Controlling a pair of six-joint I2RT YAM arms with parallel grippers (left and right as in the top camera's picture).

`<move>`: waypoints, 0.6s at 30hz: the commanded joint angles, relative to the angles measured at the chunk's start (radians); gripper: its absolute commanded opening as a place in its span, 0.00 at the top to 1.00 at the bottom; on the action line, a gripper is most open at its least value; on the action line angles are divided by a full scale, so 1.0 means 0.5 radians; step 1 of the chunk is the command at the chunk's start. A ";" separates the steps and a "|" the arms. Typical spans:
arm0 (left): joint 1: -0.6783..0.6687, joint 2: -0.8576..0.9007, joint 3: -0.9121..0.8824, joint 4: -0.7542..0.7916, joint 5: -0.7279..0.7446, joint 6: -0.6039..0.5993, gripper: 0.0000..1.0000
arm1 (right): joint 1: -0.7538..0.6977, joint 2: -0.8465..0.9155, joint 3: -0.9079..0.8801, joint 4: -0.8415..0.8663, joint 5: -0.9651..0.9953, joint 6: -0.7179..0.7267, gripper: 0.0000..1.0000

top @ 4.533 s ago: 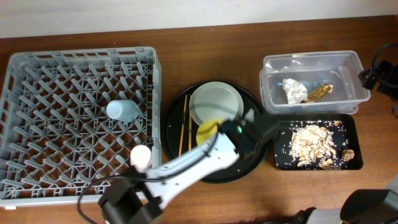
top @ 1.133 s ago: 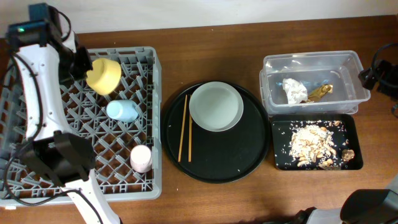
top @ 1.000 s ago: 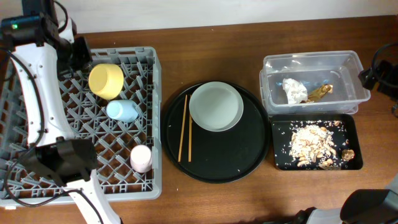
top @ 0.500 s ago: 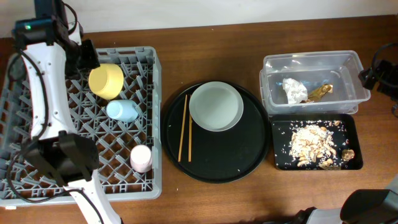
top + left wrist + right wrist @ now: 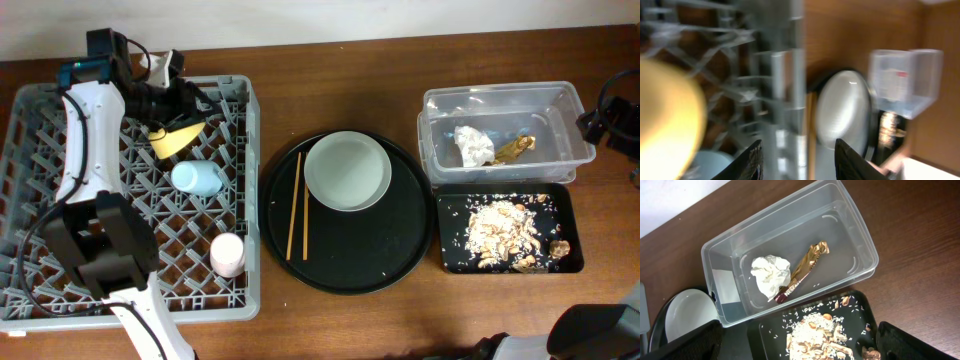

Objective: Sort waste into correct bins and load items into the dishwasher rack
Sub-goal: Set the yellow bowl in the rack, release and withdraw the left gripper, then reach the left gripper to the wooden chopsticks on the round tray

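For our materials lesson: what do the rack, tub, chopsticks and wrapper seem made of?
Rack: matte grey plastic, judging by its moulded lattice. Tub: glossy clear plastic, with see-through walls. Chopsticks: probably wood; thin, tan, dull. Wrapper: likely metallised foil; gold, shiny and creased.

The rack (image 5: pixel 70 270) is matt grey plastic on a brown wooden table (image 5: pixel 340 80) with a faint sheen. The round tray (image 5: pixel 370 255) is glossy black under a smooth, pale, softly shiny plate (image 5: pixel 347 170) and two bare wooden chopsticks (image 5: pixel 298 205). The tub (image 5: pixel 837 240) is clear smooth plastic holding a crumpled paper tissue (image 5: pixel 770 271) and a shiny gold foil wrapper (image 5: pixel 802 270), and the dry, rough scraps (image 5: pixel 500 235) lie in a black tray (image 5: pixel 567 212).
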 commanded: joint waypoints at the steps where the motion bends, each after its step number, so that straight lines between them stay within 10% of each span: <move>1: -0.005 -0.072 0.246 -0.095 0.288 0.053 0.56 | -0.005 0.007 0.006 0.001 0.010 0.002 0.01; 7: -0.208 -0.343 0.468 -0.417 -0.417 -0.021 0.48 | -0.005 0.007 0.006 0.001 0.010 0.002 0.01; 9: -0.324 -0.433 0.468 -0.472 -0.594 -0.059 0.31 | -0.005 0.007 0.006 0.001 0.010 0.002 0.01; 10: -0.412 -0.475 0.468 -0.484 -0.643 -0.059 0.07 | -0.005 0.007 0.006 0.001 0.010 0.002 0.01; 13: -0.584 -0.504 0.467 -0.529 -0.635 -0.058 0.01 | -0.005 0.007 0.006 0.001 0.010 0.002 0.01; 14: -0.636 -0.503 0.466 -0.553 -0.635 -0.057 0.05 | -0.005 0.007 0.006 0.001 0.010 0.002 0.01; 16: -0.777 -0.480 0.450 -0.597 -0.636 -0.052 0.65 | -0.005 0.007 0.006 0.001 0.010 0.002 0.01; 18: -0.893 -0.475 0.398 -0.597 -0.685 -0.065 0.78 | -0.005 0.007 0.006 0.001 0.010 0.002 0.01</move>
